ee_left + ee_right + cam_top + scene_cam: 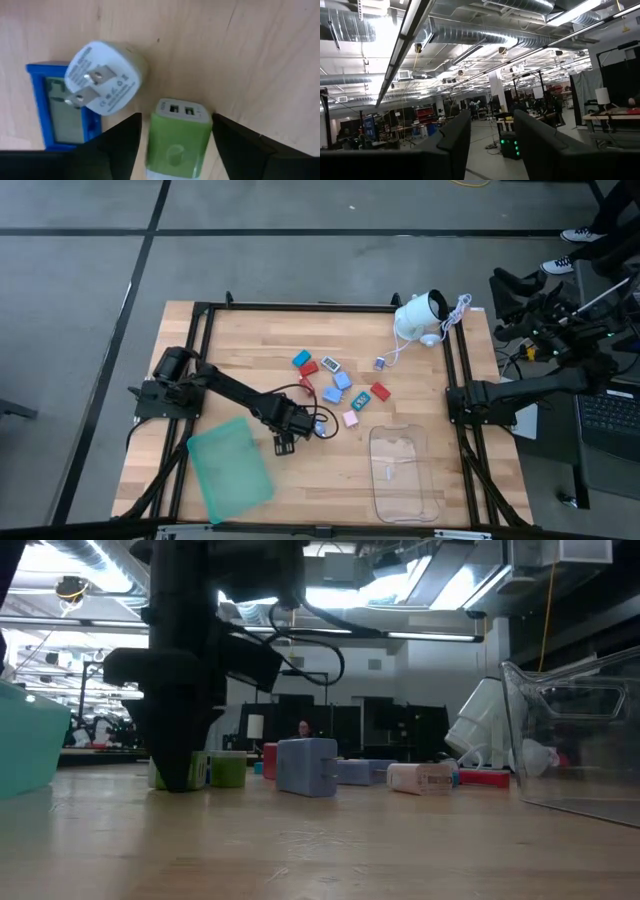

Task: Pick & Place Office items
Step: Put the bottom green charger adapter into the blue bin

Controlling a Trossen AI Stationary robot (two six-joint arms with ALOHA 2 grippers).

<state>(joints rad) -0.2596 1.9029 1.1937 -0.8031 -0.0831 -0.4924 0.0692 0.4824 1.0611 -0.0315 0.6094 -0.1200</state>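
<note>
My left gripper (176,120) is open and down at the table, to the right of the green tray (230,468). Its fingers stand on either side of a small green USB charger (176,142) that lies on the wood. A white plug adapter (102,80) with two prongs leans on a blue piece with a grey screen (62,110) just beyond. More small blue, red, pink and white items (338,383) lie scattered mid-table. In the low view the left gripper (180,775) stands on the table beside the green charger (227,771). My right gripper (491,117) is open and waits at the table's right edge (457,397). My left gripper comes from above with one finger (120,145) on each side of the green charger's body (165,145), which lies flat on the table. Whether either finger touches it, I cannot tell.
A clear tray (403,472) lies near the front edge, right of centre. The white rounded device with its cord (420,315) sits at the far right corner. A black frame (205,330) borders the tabletop. Bare wood shows between the two trays.
</note>
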